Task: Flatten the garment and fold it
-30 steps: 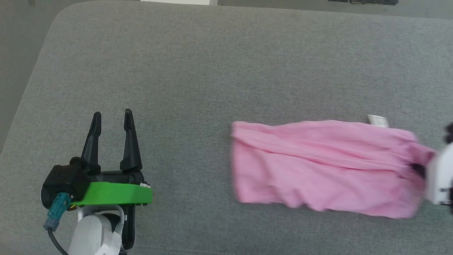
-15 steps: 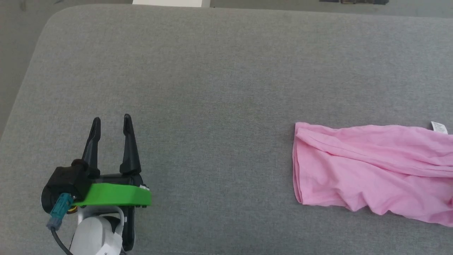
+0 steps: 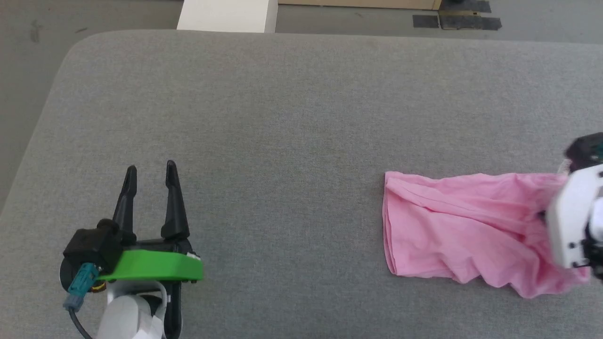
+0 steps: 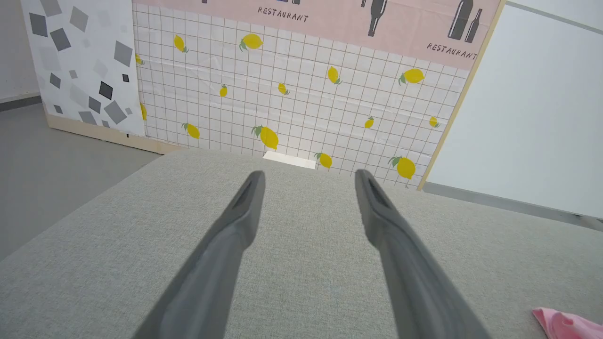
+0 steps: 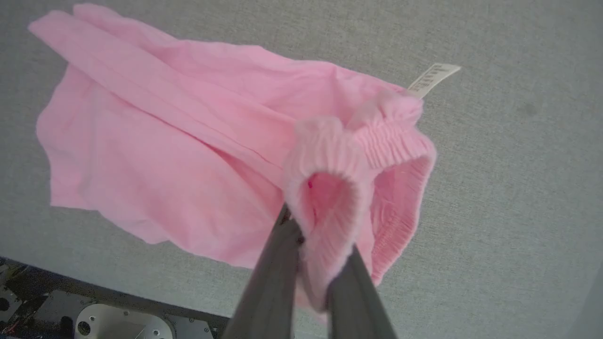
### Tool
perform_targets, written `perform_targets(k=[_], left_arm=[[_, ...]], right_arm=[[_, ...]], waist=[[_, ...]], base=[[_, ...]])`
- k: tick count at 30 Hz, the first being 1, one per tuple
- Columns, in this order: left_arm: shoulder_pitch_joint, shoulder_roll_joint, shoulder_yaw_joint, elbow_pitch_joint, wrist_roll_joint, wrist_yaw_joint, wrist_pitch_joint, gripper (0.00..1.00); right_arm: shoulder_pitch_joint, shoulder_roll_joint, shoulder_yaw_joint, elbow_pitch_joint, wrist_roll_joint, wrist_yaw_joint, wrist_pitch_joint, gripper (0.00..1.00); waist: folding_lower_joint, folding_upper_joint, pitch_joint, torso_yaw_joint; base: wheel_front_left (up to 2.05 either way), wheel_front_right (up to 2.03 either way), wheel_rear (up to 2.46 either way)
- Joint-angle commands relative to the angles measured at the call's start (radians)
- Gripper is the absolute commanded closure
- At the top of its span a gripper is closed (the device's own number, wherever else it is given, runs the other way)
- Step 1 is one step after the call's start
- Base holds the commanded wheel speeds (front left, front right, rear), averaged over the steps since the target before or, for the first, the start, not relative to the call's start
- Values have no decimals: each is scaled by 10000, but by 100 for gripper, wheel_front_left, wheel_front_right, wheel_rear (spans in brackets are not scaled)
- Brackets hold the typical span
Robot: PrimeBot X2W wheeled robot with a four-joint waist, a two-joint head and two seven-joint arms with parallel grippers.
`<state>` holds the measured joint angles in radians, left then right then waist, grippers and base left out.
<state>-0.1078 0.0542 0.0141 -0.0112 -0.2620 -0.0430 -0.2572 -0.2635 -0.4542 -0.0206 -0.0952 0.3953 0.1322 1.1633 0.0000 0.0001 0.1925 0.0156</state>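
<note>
R gripper (image 5: 318, 235) first: fingers drawn in narrow, pinching the gathered elastic edge of the garment (image 5: 165, 155). The ribbed band is bunched betw. the two dark fingers and bulges over their tips, standing up toward the wrist cam. Just past the pinch, off to the R of the fingertips, a small white label tag (image 5: 433, 77) pokes out from the garment's edge over the grey.

Out from the grip, the rest of the pink cloth trails away ahead & to the L of the fingers. It's creased, with a long fold line across it, and lies on the grey cushion top (image 3: 301, 117). From the head cam it runs from the R gripper's white body toward the robot's L side, and its far end stops well short of the other hand.

L gripper (image 3: 150, 167): fingers parted, fully, nothing betw. them, pointing away from the robot over bare grey. It's held clear of the surface. The garment sits well apart to its R, and only a pink corner peeks in at the lower R of its wrist cam.

Beyond the L fingertips: the cushion's far edge, a white block (image 3: 226, 14) right behind it on the floor (image 3: 28, 56), then a lemon-print panel (image 4: 282, 94) marked "RESTAURANT".
</note>
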Motion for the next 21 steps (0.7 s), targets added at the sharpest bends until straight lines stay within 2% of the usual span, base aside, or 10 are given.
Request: perform_targets(k=[1, 9, 21], left_arm=[[182, -37, -32, 20, -75, 35, -45, 0], [289, -38, -190, 24, -191, 46, -45, 0], [222, -39, -322, -58, -242, 72, -45, 0]], right_arm=[[108, 250, 183, -187, 134, -15, 21, 100], [-100, 1288, 1526, 55, 27, -15, -613, 100], [-1200, 2490, 2473, 2397, -922, -15, -2370, 100]], waist=[[0, -1, -58, 43], [0, -1, -125, 353], [0, -1, 239, 725]], base=[[0, 0, 0], [0, 0, 0], [0, 0, 0]])
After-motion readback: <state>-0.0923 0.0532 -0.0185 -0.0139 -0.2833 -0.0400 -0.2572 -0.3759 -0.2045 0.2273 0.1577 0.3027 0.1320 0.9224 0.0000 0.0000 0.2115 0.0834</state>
